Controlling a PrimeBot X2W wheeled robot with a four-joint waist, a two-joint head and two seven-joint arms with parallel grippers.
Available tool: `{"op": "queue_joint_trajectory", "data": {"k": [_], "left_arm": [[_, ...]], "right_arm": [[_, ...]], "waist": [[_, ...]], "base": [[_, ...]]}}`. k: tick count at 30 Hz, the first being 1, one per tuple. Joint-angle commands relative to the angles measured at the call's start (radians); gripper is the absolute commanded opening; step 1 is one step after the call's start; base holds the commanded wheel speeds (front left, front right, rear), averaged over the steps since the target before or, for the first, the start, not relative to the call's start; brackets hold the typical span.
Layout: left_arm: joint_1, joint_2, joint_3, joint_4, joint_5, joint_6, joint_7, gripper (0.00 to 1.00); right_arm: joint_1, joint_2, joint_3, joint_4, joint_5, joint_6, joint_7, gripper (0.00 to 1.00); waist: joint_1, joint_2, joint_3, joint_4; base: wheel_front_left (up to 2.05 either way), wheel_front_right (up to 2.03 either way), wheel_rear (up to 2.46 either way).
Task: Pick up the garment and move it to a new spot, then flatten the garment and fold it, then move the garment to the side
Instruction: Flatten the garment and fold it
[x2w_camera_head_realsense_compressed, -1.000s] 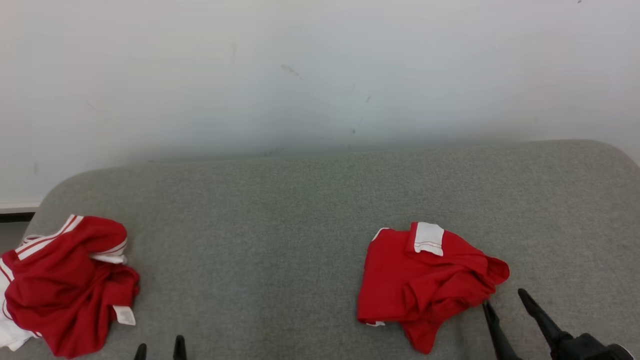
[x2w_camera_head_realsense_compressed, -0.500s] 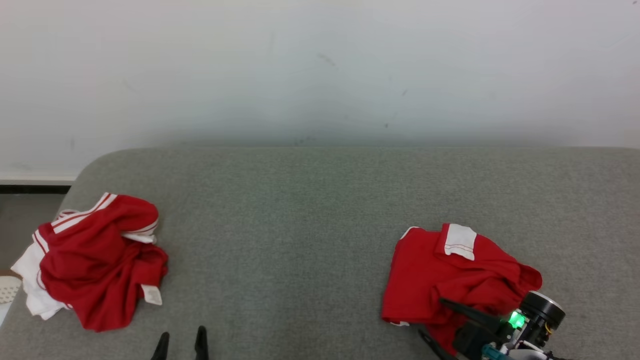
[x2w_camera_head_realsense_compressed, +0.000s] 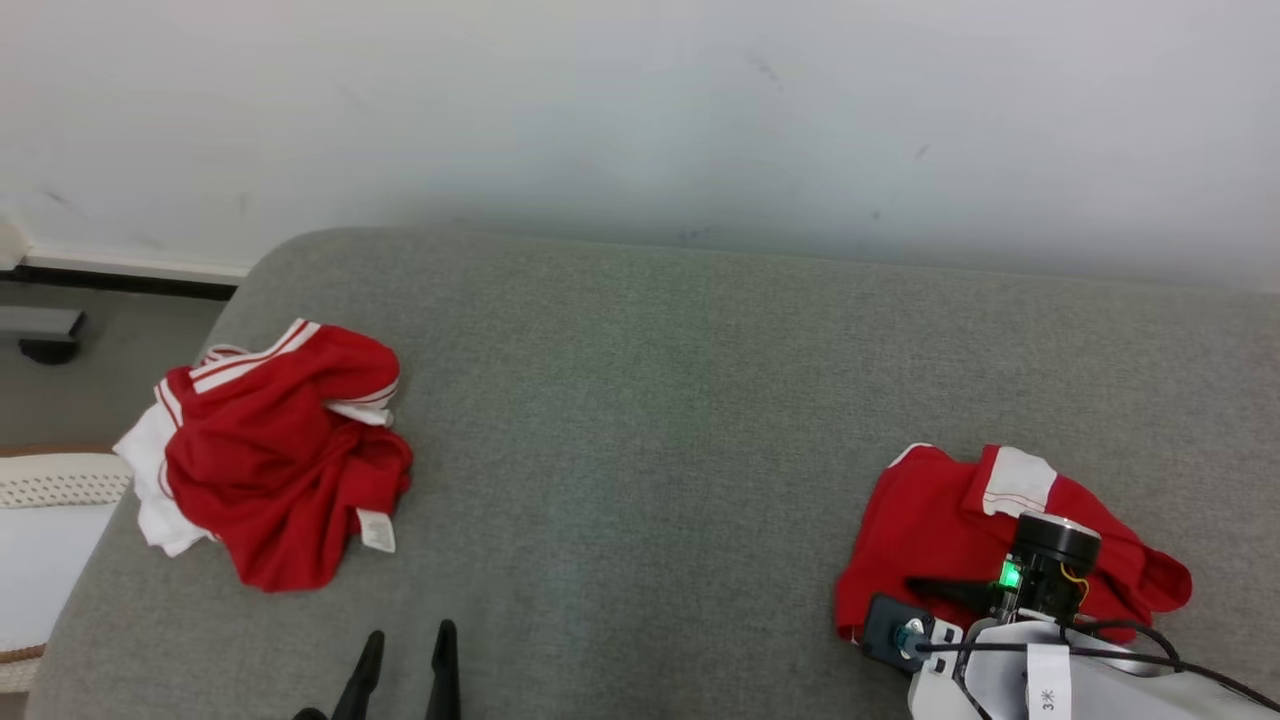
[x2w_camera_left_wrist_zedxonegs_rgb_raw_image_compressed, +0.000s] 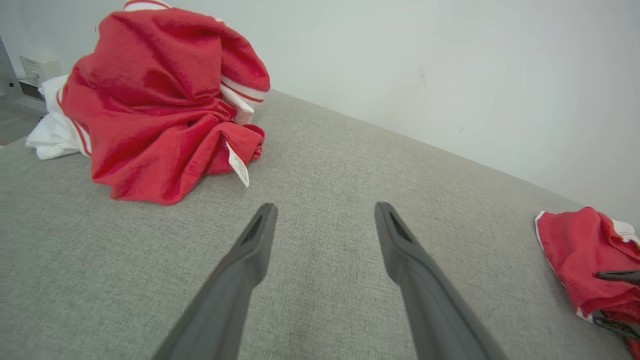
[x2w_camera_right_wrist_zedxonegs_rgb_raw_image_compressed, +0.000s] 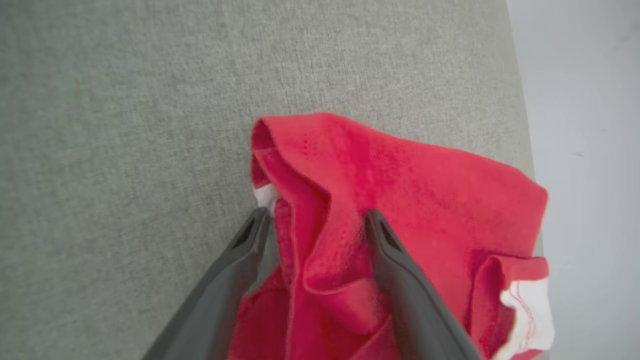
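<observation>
A grey fabric couch (x2w_camera_head_realsense_compressed: 640, 400) with a rounded corner stands against a white wall (x2w_camera_head_realsense_compressed: 640, 100) that bears a few faint scuffs. A dark skirting strip (x2w_camera_head_realsense_compressed: 130, 278) runs along the wall's foot above grey floor (x2w_camera_head_realsense_compressed: 110, 390). A white woven basket (x2w_camera_head_realsense_compressed: 60, 480) sits just beside the couch's left end

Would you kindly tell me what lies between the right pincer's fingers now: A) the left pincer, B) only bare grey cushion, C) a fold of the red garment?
C: the right wrist view shows the open right pincer straddling a ridge of the red garment.
</observation>
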Motion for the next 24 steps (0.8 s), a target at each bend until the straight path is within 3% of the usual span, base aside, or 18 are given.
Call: {"op": "queue_joint_trajectory", "data": {"k": [1,2,3,5,11,24], "left_arm": [[-0.009,0.003,0.003,0.003,-0.009,0.003,-0.001,1.00],[-0.012,0.003,0.001,0.003,-0.011,0.004,-0.001,1.00],[-0.015,0.003,0.000,0.004,-0.013,0.005,-0.001,1.00],[-0.017,0.003,-0.001,0.005,-0.018,0.007,-0.001,1.00],[-0.012,0.003,0.003,0.005,-0.022,0.013,-0.001,1.00],[0.010,0.003,-0.005,0.003,-0.021,0.017,-0.001,1.00]], "right_arm": [[-0.009,-0.005,0.007,0.002,0.011,-0.003,0.011,1.00],[-0.017,-0.006,0.012,0.000,0.021,-0.003,0.035,1.00],[-0.022,-0.008,0.015,-0.005,0.033,-0.003,0.052,0.84],[-0.027,-0.006,0.019,-0.018,0.047,-0.003,0.059,0.00],[-0.072,0.027,-0.011,-0.019,0.087,-0.003,-0.014,0.00],[-0.109,0.191,-0.351,-0.034,0.135,-0.003,-0.200,0.00]], "waist": [[-0.0001,0.0000,0.007,0.014],[-0.0001,0.0000,0.009,0.021],[-0.0001,0.0000,0.011,0.026],[-0.0001,0.0000,0.012,0.033],[-0.0001,0.0000,0.009,0.028],[-0.0001,0.0000,-0.045,-0.007]], "base": [[0.00,0.00,0.00],[0.00,0.00,0.00],[0.00,0.00,0.00],[0.00,0.00,0.00],[0.00,0.00,0.00],[0.00,0.00,0.00]]}}
